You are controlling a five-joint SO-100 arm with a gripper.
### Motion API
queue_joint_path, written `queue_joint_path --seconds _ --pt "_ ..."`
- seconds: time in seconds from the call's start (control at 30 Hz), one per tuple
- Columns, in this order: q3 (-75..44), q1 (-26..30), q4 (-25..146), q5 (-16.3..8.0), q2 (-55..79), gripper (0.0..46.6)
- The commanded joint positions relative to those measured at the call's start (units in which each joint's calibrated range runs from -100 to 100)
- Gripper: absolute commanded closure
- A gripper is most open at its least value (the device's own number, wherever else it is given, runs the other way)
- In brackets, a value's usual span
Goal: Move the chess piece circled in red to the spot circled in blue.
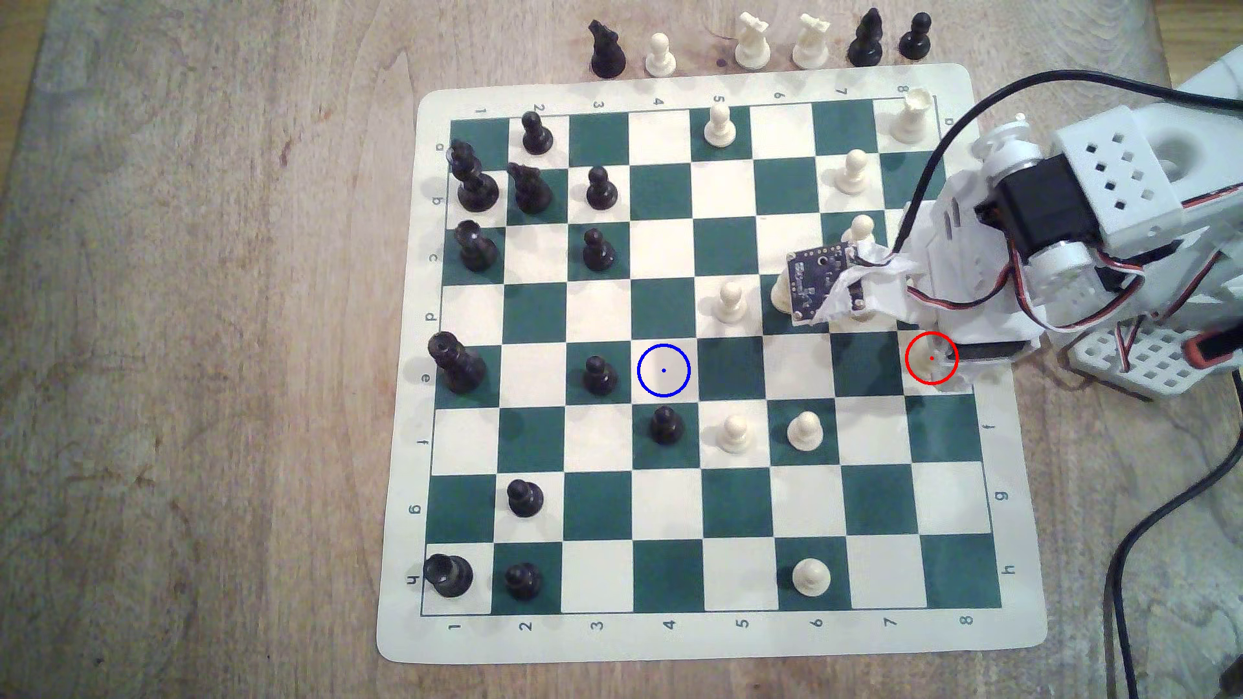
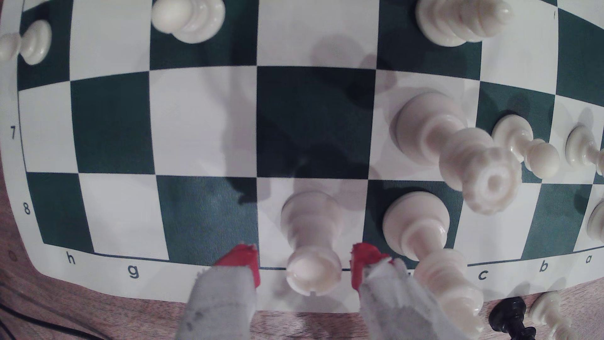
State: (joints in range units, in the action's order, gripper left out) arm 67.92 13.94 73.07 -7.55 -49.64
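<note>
Rook [image 2: 312,242] in the red ring stands between the spread, red-tipped end effector [image 2: 305,266] fingers, untouched; blue-ringed square [image 1: 664,370] lies at nine o'clock.

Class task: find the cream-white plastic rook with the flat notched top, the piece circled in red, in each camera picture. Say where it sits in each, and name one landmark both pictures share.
Exterior view: the cream-white plastic rook is inside the red ring at the board's right edge, row e, partly hidden by the arm.
Wrist view: the rook stands on a white square between the gripper's red-tipped fingers.
Shared landmark: the printed column number 8 on the board's border.
</note>
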Motion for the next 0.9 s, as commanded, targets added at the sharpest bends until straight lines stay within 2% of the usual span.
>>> queue_joint_path --seconds 0.0,0.3,0.43,0.63,0.87 --pt "-0.1 0.65 0.72 0.24 -0.1 31.8" --pt "-0.1 1.28 1.05 0.39 -0.02 34.2" --pt "-0.1 1.43 1.13 0.44 0.15 37.6" --pt "-0.19 1.9 1.13 0.44 0.15 45.2" --pt "-0.83 2.45 1.46 0.15 -0.19 46.4"
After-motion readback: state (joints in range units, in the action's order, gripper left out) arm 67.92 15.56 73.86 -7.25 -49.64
